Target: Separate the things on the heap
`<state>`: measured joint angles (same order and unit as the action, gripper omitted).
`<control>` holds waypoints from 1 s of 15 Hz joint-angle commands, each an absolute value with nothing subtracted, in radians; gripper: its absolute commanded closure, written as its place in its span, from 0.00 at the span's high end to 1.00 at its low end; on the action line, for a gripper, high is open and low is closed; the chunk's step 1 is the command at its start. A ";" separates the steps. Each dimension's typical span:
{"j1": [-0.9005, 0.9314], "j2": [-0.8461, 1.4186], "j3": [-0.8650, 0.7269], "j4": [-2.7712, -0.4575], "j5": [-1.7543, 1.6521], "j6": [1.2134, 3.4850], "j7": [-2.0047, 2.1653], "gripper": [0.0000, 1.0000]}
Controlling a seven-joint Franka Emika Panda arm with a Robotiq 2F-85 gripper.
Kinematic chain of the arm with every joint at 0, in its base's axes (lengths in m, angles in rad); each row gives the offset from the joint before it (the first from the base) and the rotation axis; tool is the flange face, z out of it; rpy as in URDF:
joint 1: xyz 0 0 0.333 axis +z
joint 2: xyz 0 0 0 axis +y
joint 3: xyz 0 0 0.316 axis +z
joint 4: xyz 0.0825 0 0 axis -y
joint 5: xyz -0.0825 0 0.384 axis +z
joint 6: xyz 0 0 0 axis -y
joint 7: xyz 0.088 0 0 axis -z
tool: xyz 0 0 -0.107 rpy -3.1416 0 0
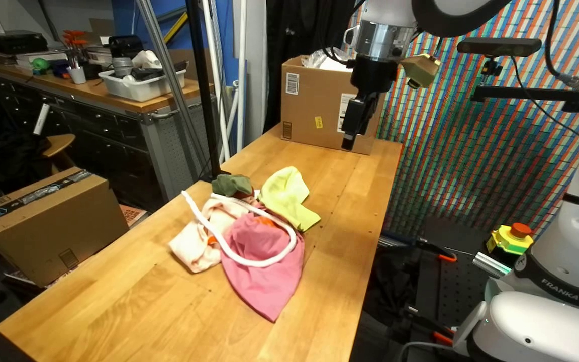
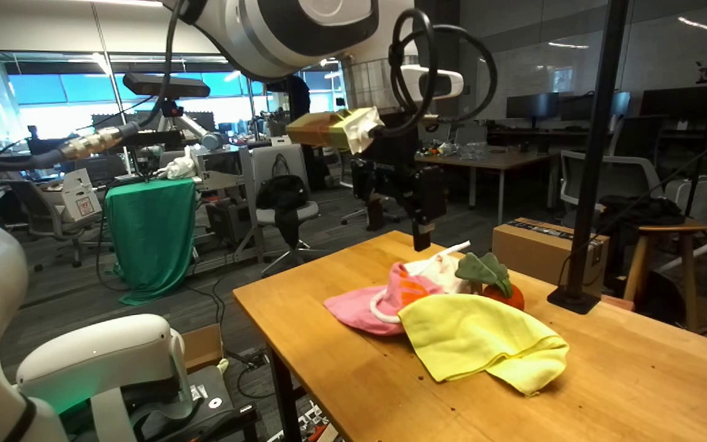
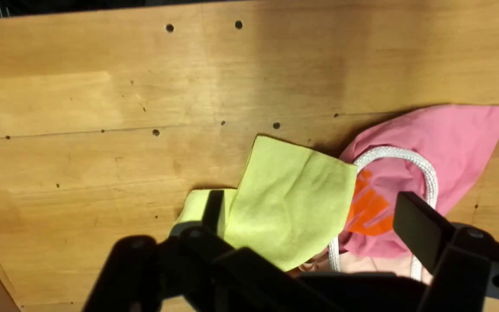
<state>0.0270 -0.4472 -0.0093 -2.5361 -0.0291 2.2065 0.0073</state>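
pink cloth [image 3: 448, 147] | wrist view: long axis diagonal, tip to upper right | end effector [image 3: 309, 208]: spread wide, holding nothing

The wooden tabletop [image 1: 133, 296] looks smooth with a soft sheen, the pink cloth [image 1: 267, 284] and yellow-green cloth [image 3: 293, 208] matt, and the white cord [image 3: 388, 152] ridged with braiding.

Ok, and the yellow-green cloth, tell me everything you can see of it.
The yellow-green cloth is plain and looks thin, with a stitched-looking edge. It lies rumpled, partly on the wooden table, seemingly folded over itself at one side. In the wrist view, it covers part of the white cord and borders the pink cloth. Nothing grips it.
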 commanded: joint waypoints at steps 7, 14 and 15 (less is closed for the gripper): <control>0.001 -0.152 0.008 -2.433 -0.033 2.537 0.102 1.00; -0.001 0.059 -0.002 -2.335 -0.071 2.610 0.286 1.00; 0.004 0.085 -0.005 -2.321 -0.070 2.614 0.298 1.00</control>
<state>0.0086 -0.0025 -0.0085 -2.3878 -0.0410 2.5838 0.2275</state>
